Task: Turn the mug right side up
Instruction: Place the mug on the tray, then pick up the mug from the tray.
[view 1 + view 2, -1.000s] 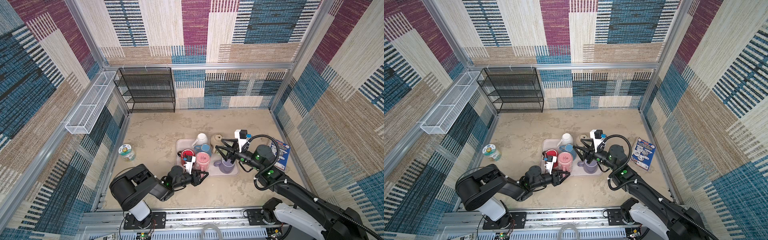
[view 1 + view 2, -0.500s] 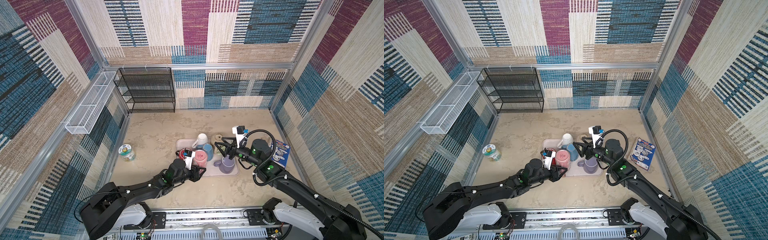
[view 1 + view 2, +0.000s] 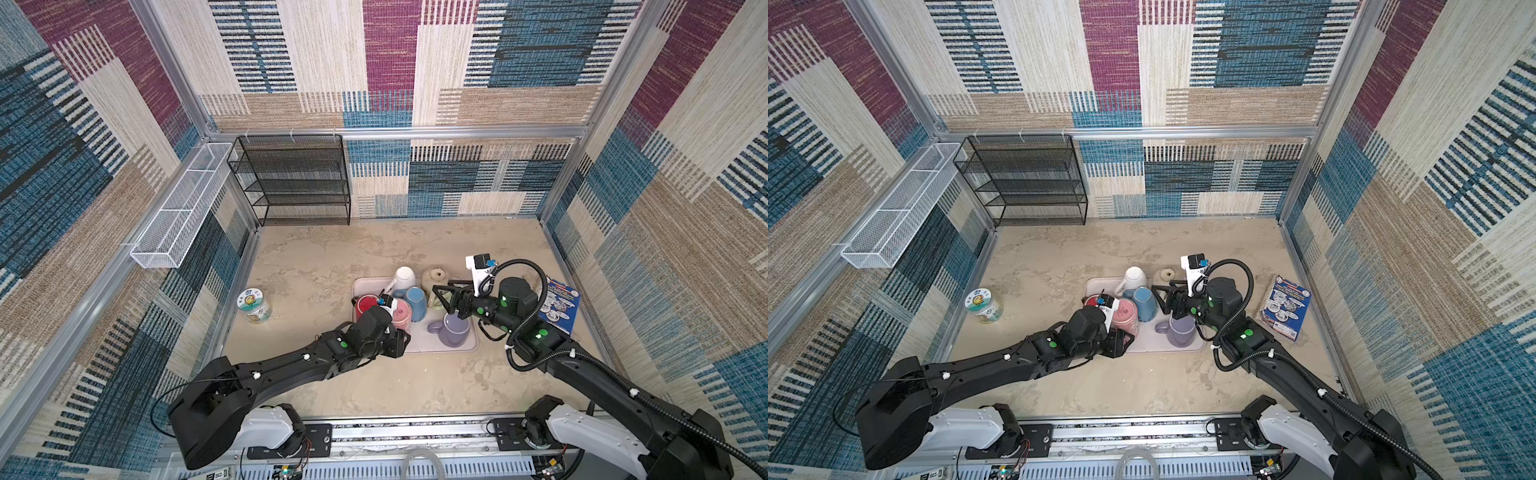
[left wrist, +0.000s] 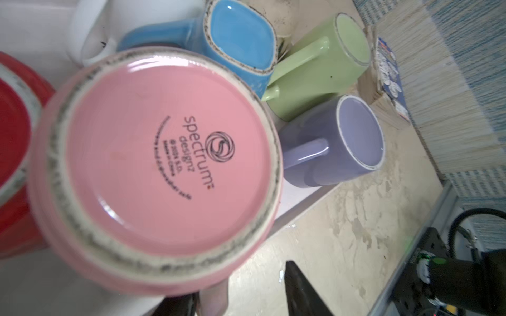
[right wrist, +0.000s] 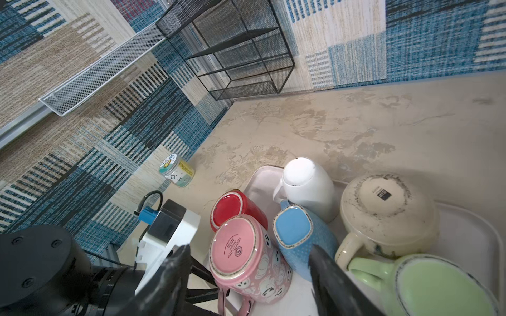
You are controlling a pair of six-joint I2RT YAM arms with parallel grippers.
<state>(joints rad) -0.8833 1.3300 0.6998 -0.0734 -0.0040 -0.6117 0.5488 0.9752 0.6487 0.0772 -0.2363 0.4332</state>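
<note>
The pink mug (image 3: 402, 312) (image 3: 1126, 315) stands base up and tilted on the pale tray (image 3: 436, 348), its printed bottom filling the left wrist view (image 4: 164, 164). Its handle points toward my left gripper (image 3: 400, 338) (image 4: 241, 284), which is open: the handle lies between the fingers, beside one finger and clear of the other. My right gripper (image 3: 446, 299) (image 5: 249, 251) hovers open above the tray's right side, holding nothing. Seen from the right wrist, the pink mug (image 5: 246, 260) leans beside the blue mug (image 5: 298, 235).
On the tray also stand red (image 3: 365, 303), white (image 3: 404, 277), blue (image 3: 415, 301), cream (image 3: 434, 277), purple (image 3: 455, 330) and green (image 4: 328, 68) mugs, all base up. A jar (image 3: 254, 305) stands left, a blue packet (image 3: 559, 305) right, a black wire rack (image 3: 297, 178) at the back.
The left arm has unfolded and stretched out low toward the tray, and its jaws have widened around the pink mug's handle. The right gripper has barely shifted.
</note>
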